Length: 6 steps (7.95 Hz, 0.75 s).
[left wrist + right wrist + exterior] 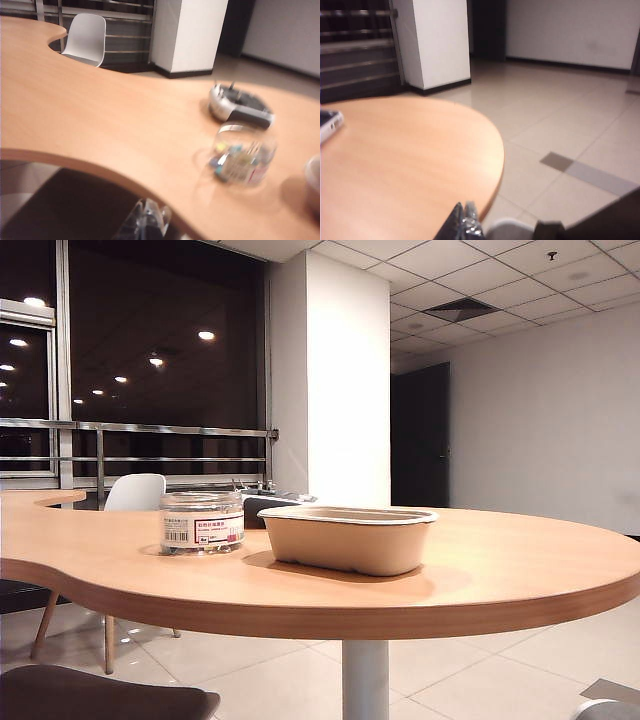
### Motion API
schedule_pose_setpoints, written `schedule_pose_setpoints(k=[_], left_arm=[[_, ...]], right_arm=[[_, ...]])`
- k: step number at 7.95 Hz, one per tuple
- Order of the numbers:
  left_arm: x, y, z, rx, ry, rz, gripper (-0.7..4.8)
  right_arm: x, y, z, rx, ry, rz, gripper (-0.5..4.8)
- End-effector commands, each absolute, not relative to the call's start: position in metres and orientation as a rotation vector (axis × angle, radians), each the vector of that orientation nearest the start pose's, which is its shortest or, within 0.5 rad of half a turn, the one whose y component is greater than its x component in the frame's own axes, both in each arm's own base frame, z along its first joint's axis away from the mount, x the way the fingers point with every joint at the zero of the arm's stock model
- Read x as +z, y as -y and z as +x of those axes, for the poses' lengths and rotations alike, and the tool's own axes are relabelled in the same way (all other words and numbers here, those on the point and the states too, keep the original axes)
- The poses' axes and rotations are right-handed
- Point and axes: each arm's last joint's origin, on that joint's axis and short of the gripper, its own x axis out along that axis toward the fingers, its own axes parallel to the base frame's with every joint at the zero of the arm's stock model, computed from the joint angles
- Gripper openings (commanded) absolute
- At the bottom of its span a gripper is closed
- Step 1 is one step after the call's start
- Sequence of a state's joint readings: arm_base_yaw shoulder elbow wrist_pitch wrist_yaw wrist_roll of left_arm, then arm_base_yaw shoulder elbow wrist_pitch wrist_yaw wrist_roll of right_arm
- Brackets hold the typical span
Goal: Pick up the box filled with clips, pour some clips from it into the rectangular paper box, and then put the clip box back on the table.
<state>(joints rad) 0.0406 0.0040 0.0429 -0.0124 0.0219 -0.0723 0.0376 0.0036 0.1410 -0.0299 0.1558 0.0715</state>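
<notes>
The box filled with clips (202,523) stands upright on the bench (480,570), its label facing the exterior camera, just beside the rectangular paper box (347,537), whose long axis runs across that view with its open side up. The clips (227,156) show only as blurred coloured specks through the clear wall in the left wrist view (the paper box is cut off at that frame's edge). The left gripper (148,225) is held high off the bench's curved edge, jaws pressed together, nothing held. The right gripper (464,225) appears closed too, beyond the bench's rounded end, bare wood ahead of it. A grey device (240,105) lies behind the jar.
</notes>
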Motion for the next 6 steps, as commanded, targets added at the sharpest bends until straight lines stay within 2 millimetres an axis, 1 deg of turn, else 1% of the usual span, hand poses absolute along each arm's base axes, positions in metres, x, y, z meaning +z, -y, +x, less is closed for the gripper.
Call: schedule_pose_setpoints(k=[1, 2, 3, 4, 5, 6], left_arm=[[0.255, -0.004, 0.075, 0.081, 0.100, -0.184, -0.06], [0.280, -0.005, 0.078, 0.081, 0.083, -0.188, -0.06], [0.305, -0.005, 0.086, 0.085, 0.044, -0.199, -0.06], [0.314, -0.005, 0.091, 0.086, 0.027, -0.198, -0.06], [0.332, -0.005, 0.102, 0.080, -0.009, -0.198, -0.06], [0.358, -0.005, 0.126, 0.033, -0.091, -0.202, -0.06]], right_arm=[[0.278, 0.002, 0.072, -0.109, 0.164, 0.094, -0.01], [0.304, 0.001, 0.077, -0.108, 0.157, 0.093, -0.01], [0.329, 0.001, 0.085, -0.094, 0.153, 0.092, -0.01], [0.336, 0.000, 0.089, -0.080, 0.150, 0.090, -0.01], [0.350, -0.001, 0.099, -0.047, 0.131, 0.087, -0.01], [0.367, -0.005, 0.121, 0.050, 0.087, 0.080, -0.01]])
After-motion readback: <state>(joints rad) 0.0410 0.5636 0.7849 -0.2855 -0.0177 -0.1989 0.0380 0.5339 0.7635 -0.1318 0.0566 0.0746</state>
